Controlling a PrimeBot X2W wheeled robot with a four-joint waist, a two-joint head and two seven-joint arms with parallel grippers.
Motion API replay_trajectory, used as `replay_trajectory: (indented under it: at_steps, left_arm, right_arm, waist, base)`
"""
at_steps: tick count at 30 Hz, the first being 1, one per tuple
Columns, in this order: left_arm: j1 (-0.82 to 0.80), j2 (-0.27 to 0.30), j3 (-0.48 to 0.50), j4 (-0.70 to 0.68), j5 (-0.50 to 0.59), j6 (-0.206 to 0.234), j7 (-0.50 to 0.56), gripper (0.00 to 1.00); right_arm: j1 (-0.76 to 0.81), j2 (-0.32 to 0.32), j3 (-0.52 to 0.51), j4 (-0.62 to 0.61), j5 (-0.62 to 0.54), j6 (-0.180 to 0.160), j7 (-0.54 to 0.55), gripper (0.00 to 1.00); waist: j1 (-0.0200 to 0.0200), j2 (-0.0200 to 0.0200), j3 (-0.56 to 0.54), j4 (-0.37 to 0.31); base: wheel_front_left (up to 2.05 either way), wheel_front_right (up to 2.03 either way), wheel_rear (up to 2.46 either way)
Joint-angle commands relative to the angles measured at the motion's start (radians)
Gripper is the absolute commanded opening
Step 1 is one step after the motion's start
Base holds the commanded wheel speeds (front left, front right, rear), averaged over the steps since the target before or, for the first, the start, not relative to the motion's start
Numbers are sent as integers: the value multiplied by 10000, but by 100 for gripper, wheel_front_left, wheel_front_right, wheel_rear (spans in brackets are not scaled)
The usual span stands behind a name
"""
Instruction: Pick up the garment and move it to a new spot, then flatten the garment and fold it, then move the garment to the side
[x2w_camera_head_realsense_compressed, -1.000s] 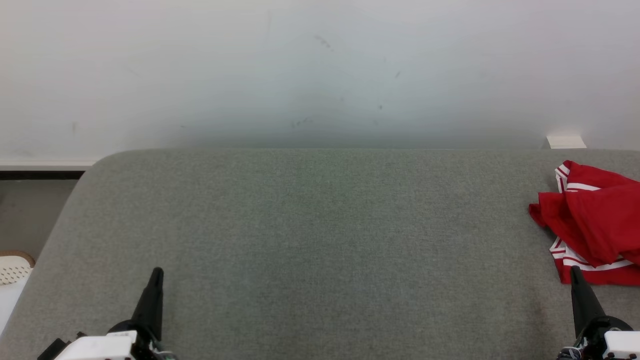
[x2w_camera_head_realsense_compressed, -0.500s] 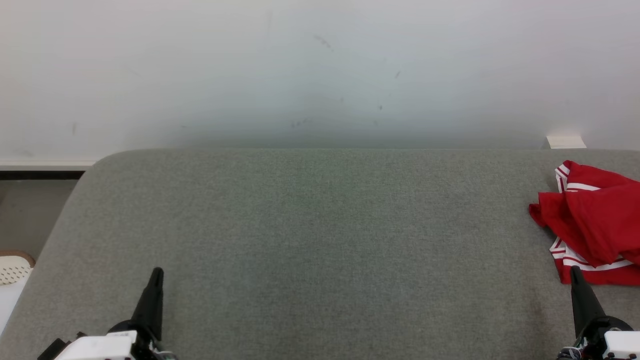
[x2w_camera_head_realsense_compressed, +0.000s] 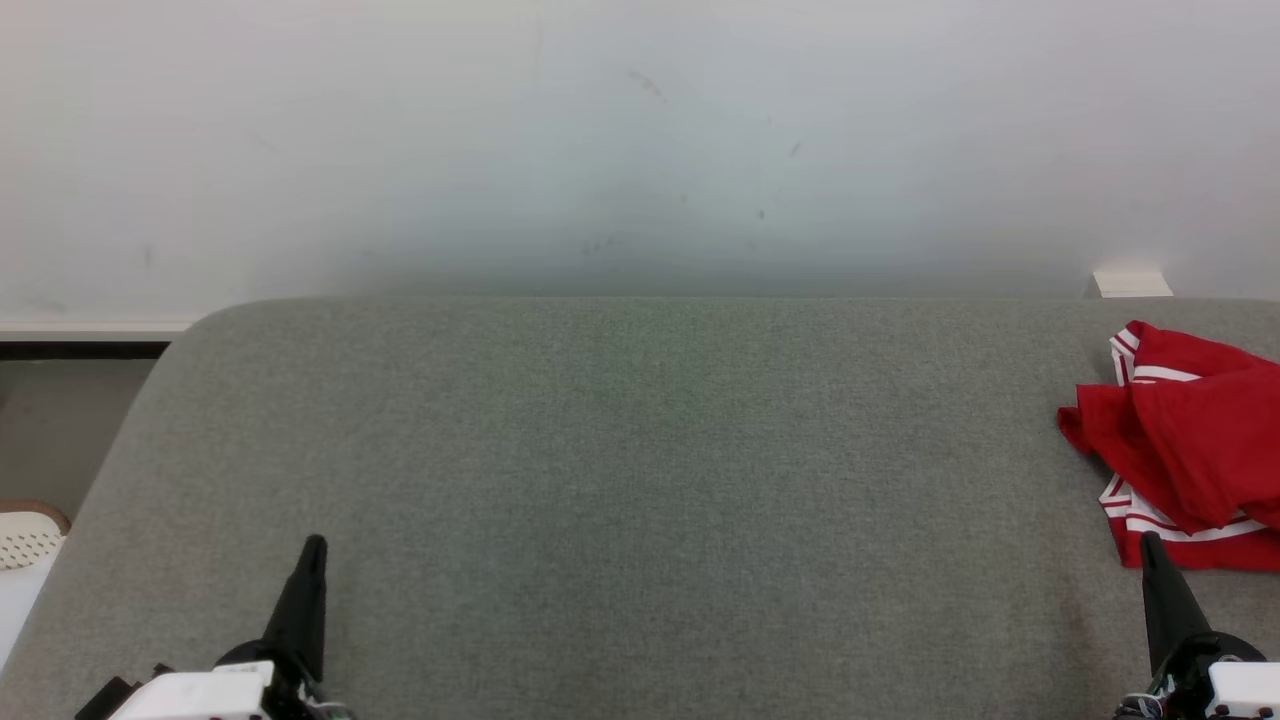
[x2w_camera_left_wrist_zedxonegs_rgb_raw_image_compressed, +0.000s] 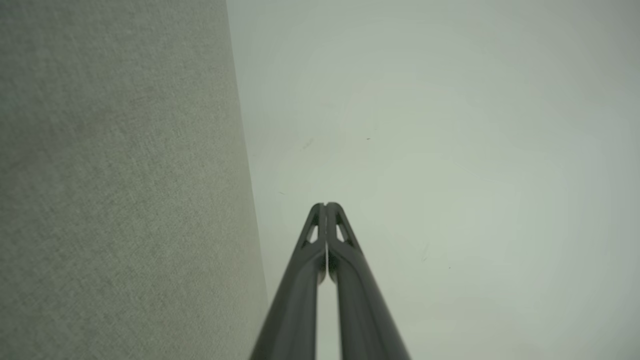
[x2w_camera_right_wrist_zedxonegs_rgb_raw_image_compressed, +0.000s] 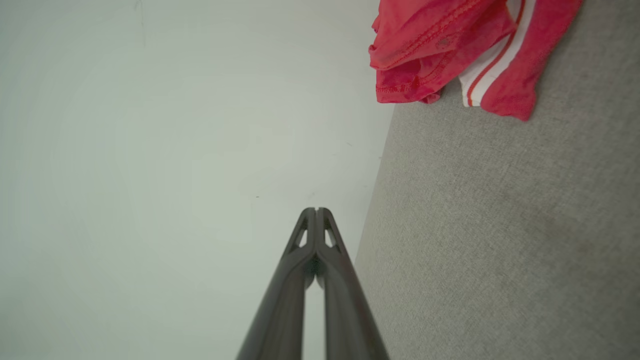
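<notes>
Grey table (x2w_camera_head_realsense_compressed: 640, 480) against white wall (x2w_camera_head_realsense_compressed: 640, 150), left gripper (x2w_camera_head_realsense_compressed: 314, 545) and right gripper (x2w_camera_head_realsense_compressed: 1151, 542) at near edge, both pressed together, empty, tips toward wall; just beyond right tip, crumpled red garment (x2w_camera_head_realsense_compressed: 1195, 440) at table's right side, long axis near-to-far, striped hems at both ends.

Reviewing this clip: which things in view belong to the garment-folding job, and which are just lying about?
Part of the job:
- red garment, crumpled at the table's right side
- grey table
- left gripper and right gripper, both shut, holding nothing

Just lying about:
- small white block against the wall
- white perforated object beyond the table's left edge
</notes>
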Motion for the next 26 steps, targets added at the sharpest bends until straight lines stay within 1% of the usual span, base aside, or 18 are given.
replay_trajectory:
  at_steps: [1,26]
  left_arm:
    - [-65,63,18,-31,-133,-45,37,0]
    - [-65,63,17,-32,-133,-46,36,0]
  right_arm:
    - [-122,-4,-45,-50,5,-21,43,0]
    - [-122,-4,-38,-50,11,-21,38,0]
  waist:
    - [0,0,0,0]
    - [0,0,0,0]
  base:
    - [0,0,0]
    - [0,0,0]
